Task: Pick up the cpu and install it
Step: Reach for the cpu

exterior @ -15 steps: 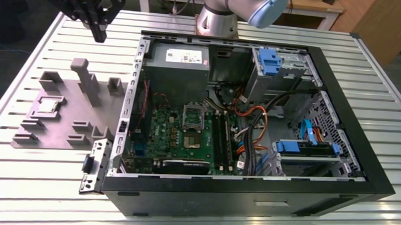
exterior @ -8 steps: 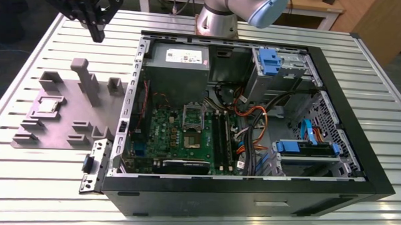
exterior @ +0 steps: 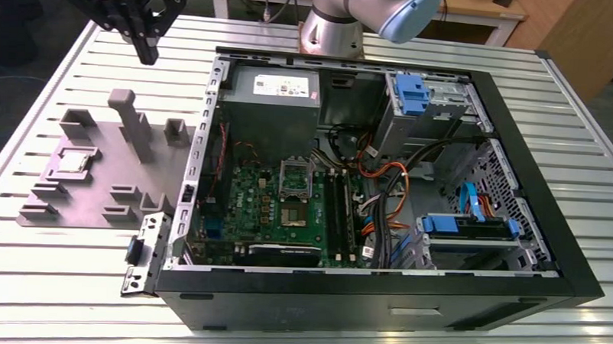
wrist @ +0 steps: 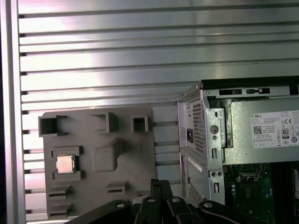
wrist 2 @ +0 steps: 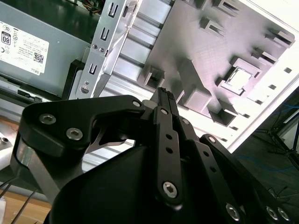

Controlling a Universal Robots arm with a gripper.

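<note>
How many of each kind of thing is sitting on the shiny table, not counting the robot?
Computer case: 1
Grey tray: 1
Chip lying on the tray: 1
Total: 3

Tool (exterior: 147,57) well apart from cpu (exterior: 74,161) on holder (exterior: 104,176)
</note>
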